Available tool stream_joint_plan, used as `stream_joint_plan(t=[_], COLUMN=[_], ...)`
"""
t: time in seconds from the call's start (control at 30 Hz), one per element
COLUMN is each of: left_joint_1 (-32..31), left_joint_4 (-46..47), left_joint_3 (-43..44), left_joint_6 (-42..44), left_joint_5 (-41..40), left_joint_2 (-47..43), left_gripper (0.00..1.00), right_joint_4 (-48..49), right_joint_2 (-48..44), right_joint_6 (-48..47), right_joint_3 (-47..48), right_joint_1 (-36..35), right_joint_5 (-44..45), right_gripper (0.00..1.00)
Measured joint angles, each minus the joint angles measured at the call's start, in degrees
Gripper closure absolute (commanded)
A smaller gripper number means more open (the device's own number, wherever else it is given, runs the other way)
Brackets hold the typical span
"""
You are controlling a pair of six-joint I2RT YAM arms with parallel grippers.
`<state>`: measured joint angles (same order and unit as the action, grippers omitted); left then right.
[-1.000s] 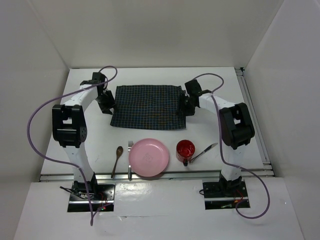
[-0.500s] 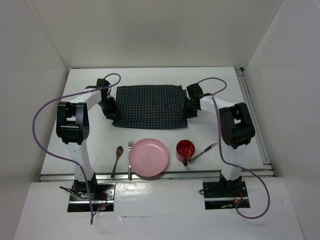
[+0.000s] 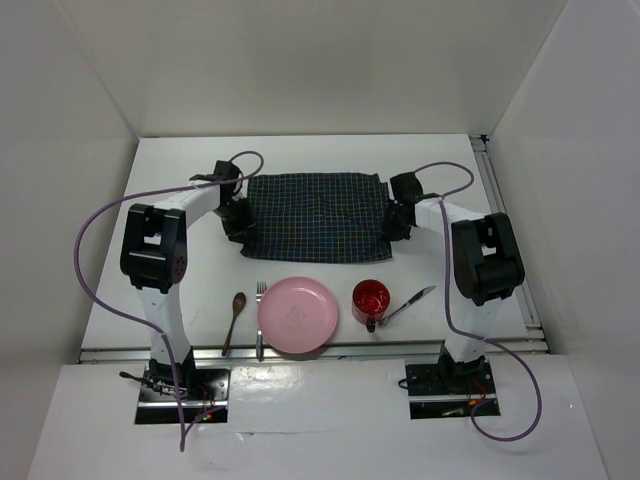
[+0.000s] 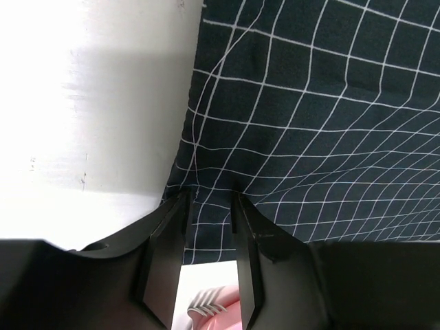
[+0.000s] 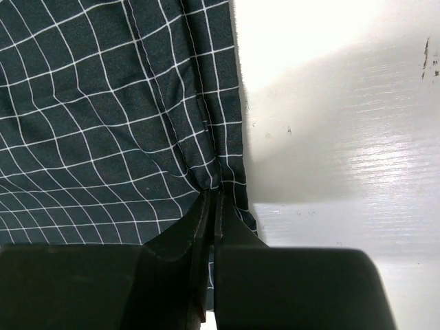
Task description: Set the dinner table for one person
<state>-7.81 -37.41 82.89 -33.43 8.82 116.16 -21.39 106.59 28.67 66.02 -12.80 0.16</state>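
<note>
The dark checked placemat (image 3: 315,215) lies flat at the middle back of the white dinner table (image 3: 170,185). My left gripper (image 3: 240,222) stands at its left near corner. In the left wrist view its jaws (image 4: 210,196) are apart, with the fingertips down on the placemat (image 4: 309,124) and flat cloth between them. My right gripper (image 3: 397,222) is at the right near corner. In the right wrist view it (image 5: 214,192) is shut on a pinched fold of the placemat (image 5: 103,103) close to its edge.
Along the near edge lie a wooden spoon (image 3: 234,320), a fork (image 3: 260,318), a pink plate (image 3: 297,316), a red mug (image 3: 370,300) and a knife (image 3: 408,304). A metal rail (image 3: 505,230) runs down the table's right side.
The right gripper has shut on the placemat's edge. Both grippers and the placemat have shifted to the right across the table.
</note>
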Motion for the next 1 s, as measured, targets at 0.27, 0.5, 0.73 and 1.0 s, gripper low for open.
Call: stream_joint_plan(t=[0.27,0.5,0.73,1.0], left_joint_1=[-0.2,-0.2,-0.5,-2.0], left_joint_4=[-1.6,-7.5,-4.3,-1.0], left_joint_3=[-0.3,4.6,1.0,-6.4], left_joint_6=[0.1,0.3,0.3,0.7], left_joint_5=[-2.0,-4.8,-4.6,-2.0], left_joint_2=[-1.9,-9.2,-27.3,-39.5], left_gripper=[0.24,0.2,0.26,0.27], right_joint_4=[-2.6,-10.2,-13.7,-24.4], right_joint_2=[-2.5,-12.4,-33.8,-48.6], right_joint_6=[0.4,-1.0,0.6,8.7], right_joint_3=[-0.7,5.0,-0.3,-17.4], right_joint_1=[0.0,-0.3,-1.8,-7.5], right_joint_5=[0.4,1.0,-2.9,-5.3], right_gripper=[0.22,0.03,0.01,0.01])
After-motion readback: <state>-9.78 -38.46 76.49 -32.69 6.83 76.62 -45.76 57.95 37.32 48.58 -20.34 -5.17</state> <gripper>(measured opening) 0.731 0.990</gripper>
